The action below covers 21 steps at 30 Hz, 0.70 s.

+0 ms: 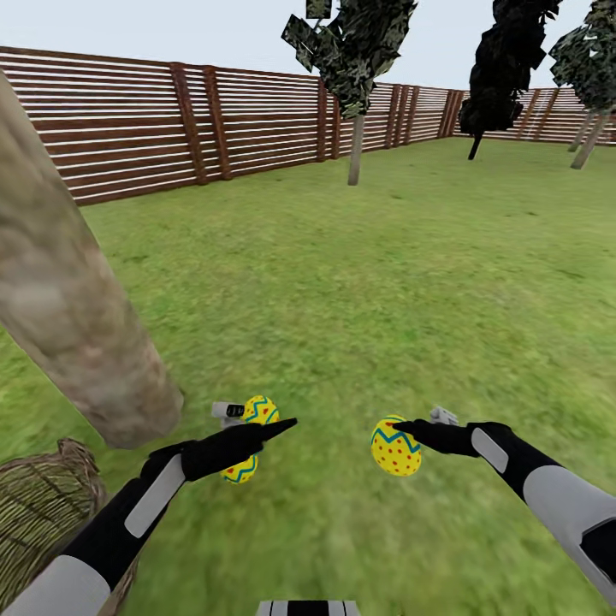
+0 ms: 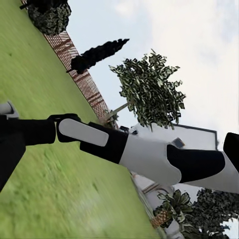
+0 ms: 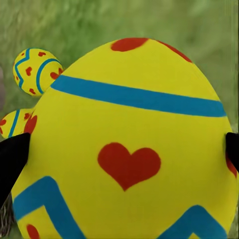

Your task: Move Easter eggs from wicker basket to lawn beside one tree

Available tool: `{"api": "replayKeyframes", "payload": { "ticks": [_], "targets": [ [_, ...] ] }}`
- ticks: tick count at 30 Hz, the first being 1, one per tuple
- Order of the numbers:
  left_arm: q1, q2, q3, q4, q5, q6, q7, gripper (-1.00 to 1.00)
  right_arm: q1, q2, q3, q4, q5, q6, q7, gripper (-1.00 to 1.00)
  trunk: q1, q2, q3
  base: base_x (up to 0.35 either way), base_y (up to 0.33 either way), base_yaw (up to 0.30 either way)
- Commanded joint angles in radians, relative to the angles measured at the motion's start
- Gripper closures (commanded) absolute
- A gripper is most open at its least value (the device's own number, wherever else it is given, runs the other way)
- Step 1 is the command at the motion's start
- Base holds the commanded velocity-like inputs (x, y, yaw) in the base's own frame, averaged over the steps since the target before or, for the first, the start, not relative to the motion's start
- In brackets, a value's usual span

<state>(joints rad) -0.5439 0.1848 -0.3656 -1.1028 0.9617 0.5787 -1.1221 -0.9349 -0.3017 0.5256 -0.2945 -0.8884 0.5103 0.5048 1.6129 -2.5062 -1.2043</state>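
brightness: even, flat daylight in all three views; pale overcast sky (image 1: pixel 171 26).
light source: cannot tell; diffuse, no sun disc.
shadows: almost none cast on the lawn (image 1: pixel 385 274); the tree trunk (image 1: pixel 68 316) is shaded softly along its lower edge.
glare: none; the held egg (image 3: pixel 129 144) is evenly lit and saturated.
blur: grass smeared toward the head view's bottom edge; background grass soft behind the egg in the right wrist view.
distortion: the fence (image 1: pixel 128 128) bows at the wide-angle edges.
render: blocky, pixelated foliage (image 2: pixel 149 89).
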Motion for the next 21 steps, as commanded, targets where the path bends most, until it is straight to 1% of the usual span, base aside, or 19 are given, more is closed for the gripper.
{"api": "replayKeyframes", "payload": {
  "ticks": [1,4,6,8,16,18,21],
  "targets": [
    [-0.001,0.001,-0.003,0.000,0.009,0.009,0.001,-1.00,-0.001,-0.001,0.004,0.000,-0.004,0.004,0.001,1.00,0.000,0.000,-0.001,0.000,0.000,-0.288],
    [-0.001,0.001,-0.004,0.000,0.009,0.009,0.001,-1.00,-0.001,0.000,0.004,0.000,-0.004,-0.002,0.001,1.00,0.000,0.000,-0.001,0.000,0.000,-0.288],
    [-0.001,0.001,-0.004,0.000,0.009,0.009,0.001,-1.00,-0.001,0.000,0.004,0.006,-0.004,-0.024,0.001,1.00,0.000,0.000,-0.001,0.000,0.000,-0.288],
    [-0.001,0.001,-0.004,0.000,0.009,0.009,0.001,-1.00,-0.001,0.000,0.004,0.014,-0.004,-0.031,0.001,1.00,0.000,0.000,-0.001,0.000,0.000,-0.288],
    [-0.001,0.001,-0.004,0.001,0.010,0.009,0.001,-1.00,-0.001,-0.002,0.004,0.021,-0.005,-0.032,0.001,1.00,0.000,0.000,0.002,0.003,0.000,-0.283],
    [-0.001,0.001,-0.004,0.001,0.009,0.009,0.001,-1.00,-0.001,-0.001,0.004,0.021,-0.005,-0.032,0.001,1.00,0.000,0.000,0.002,0.189,0.000,-0.082],
    [-0.001,0.001,-0.004,0.001,0.009,0.009,0.001,-1.00,-0.001,-0.001,0.004,0.021,-0.005,-0.032,0.001,1.00,0.000,0.000,0.002,0.315,0.000,-0.013]
  ]
}}
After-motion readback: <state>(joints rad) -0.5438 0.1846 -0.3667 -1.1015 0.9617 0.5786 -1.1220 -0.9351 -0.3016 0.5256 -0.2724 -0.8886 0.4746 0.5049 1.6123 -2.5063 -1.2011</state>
